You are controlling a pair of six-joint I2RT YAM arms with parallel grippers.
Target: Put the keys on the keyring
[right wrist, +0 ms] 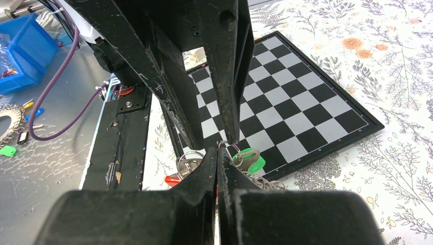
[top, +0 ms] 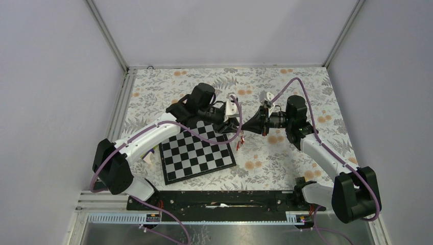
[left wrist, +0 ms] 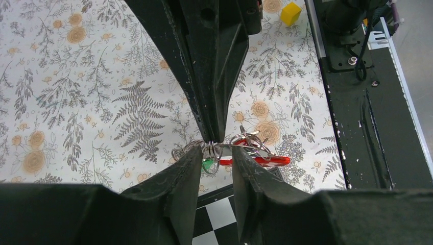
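Note:
Both grippers meet above the floral table, just right of the chessboard. My right gripper (right wrist: 218, 151) is shut, its tips pinching a thin silver ring (left wrist: 217, 149) from which the bunch hangs. On that bunch hang a green-headed key (right wrist: 250, 159), more silver split rings (right wrist: 189, 162) and the red keyring (left wrist: 265, 161). My left gripper (left wrist: 217, 155) faces it with its fingers apart. They straddle the right fingertips and the small rings, and the left finger (left wrist: 191, 163) touches the wire. In the top view the bunch (top: 240, 142) dangles below the two grippers.
The black-and-white chessboard (top: 196, 153) lies under and left of the bunch. A yellow block (left wrist: 290, 13) sits on the table near the black base rail (top: 219, 199). A blue bin (right wrist: 23, 51), cables and loose tags lie on the metal shelf.

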